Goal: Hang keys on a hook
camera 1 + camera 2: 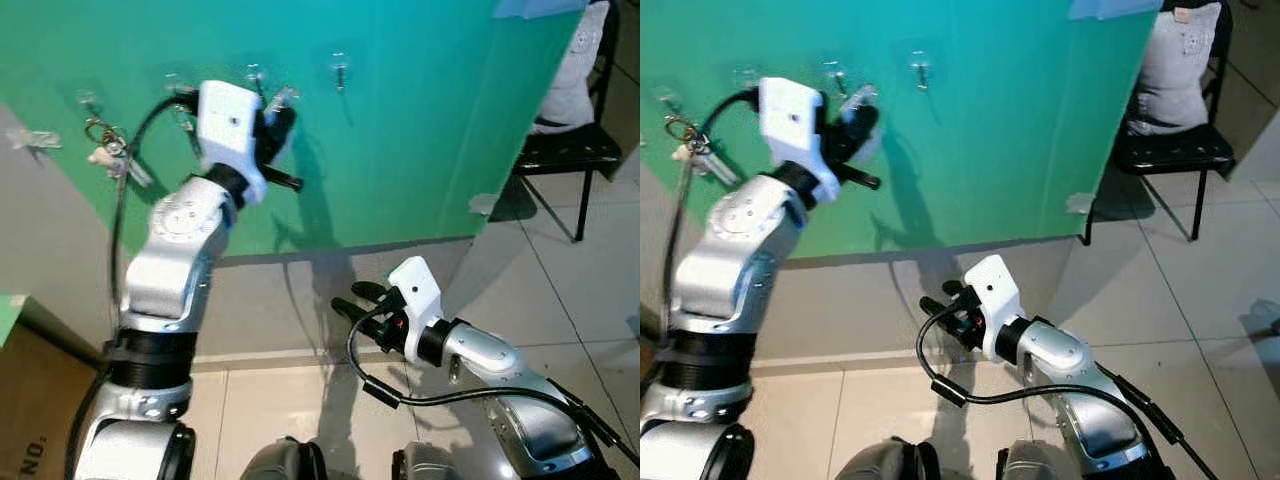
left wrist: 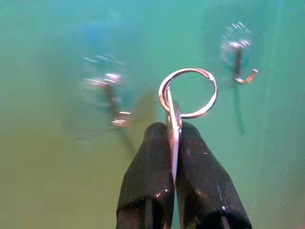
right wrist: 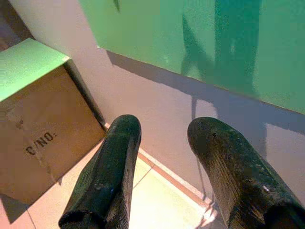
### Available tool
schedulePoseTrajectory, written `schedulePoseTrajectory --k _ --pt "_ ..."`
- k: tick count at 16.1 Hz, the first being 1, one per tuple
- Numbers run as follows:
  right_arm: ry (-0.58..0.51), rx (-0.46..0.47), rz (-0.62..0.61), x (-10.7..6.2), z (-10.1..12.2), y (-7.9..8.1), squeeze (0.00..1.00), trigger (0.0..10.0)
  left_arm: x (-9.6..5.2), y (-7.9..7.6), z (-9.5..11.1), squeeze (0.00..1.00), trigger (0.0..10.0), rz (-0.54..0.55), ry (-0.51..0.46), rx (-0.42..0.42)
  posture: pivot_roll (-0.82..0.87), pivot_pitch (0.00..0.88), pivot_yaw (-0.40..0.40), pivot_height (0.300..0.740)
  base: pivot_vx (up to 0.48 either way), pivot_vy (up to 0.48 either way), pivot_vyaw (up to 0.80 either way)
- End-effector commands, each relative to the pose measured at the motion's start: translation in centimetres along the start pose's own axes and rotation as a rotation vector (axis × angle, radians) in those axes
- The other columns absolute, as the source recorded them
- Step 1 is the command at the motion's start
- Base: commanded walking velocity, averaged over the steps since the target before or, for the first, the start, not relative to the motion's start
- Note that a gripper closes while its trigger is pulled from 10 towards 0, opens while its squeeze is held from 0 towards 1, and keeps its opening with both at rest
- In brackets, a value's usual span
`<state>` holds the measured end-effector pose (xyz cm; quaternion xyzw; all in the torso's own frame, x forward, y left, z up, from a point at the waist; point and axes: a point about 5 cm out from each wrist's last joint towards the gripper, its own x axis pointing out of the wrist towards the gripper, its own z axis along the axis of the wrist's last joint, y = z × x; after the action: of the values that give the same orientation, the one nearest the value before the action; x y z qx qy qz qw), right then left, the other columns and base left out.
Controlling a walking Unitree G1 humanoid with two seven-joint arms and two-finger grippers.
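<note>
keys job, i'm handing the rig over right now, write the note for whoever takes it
Left gripper: raised at the green wall, shut on the key, key ring sticking out beyond the fingertips.
Right gripper: open, idle, low near the floor.
Hooks: one hook is free just ahead of the ring; a far-left hook already carries another key bunch.
Done: key lifted to the wall.
Left: slip ring over hook, release.

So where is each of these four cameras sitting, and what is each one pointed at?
Left eye view: on the head, looking forward and down at the green wall; both silver arms show, the left claw raised by the hooks.
Right eye view: the head's other eye, same scene, with a chair alongside.
Left wrist view: looks along the left claw's shut fingers, which pinch a key ring before the hooks.
Right wrist view: along the open right claw at wall base, floor and a cardboard box.
All share the green wall.
</note>
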<state>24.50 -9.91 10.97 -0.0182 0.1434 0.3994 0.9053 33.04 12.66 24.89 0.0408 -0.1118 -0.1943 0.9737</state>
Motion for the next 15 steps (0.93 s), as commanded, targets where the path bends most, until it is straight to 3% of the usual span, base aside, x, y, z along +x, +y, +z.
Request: schedulePoseTrajectory --k 1,3,7,12,15 --pt "-0.010 -0.002 0.031 0.4 0.2 0.3 0.00 10.0 -0.7 0.8 0.7 0.00 0.0 0.040 -0.019 0.008 -0.17 0.052 0.080 0.720 0.000 0.000 0.00" --pt "-0.026 -0.012 0.024 0.6 0.5 0.0 0.00 10.0 -1.4 0.9 1.8 0.00 0.0 0.054 -0.046 0.013 -0.16 0.049 0.075 0.720 0.000 0.000 0.00" --pt "-0.025 -0.027 0.026 1.1 0.6 -0.2 0.00 10.0 -1.6 0.5 2.9 0.00 0.0 0.046 -0.073 0.035 -0.14 0.052 0.067 0.720 0.000 0.000 0.72" --pt "-0.034 -0.033 0.038 1.9 0.9 0.1 0.00 10.0 0.4 2.7 0.6 0.00 0.0 0.066 0.008 0.055 -0.13 0.064 0.079 0.720 0.000 0.000 0.00" --pt "-0.033 -0.036 0.007 1.9 0.9 0.0 0.00 10.0 0.6 2.5 -0.9 0.00 0.0 0.033 0.055 0.022 -0.15 0.063 0.090 0.720 0.000 0.000 0.26"
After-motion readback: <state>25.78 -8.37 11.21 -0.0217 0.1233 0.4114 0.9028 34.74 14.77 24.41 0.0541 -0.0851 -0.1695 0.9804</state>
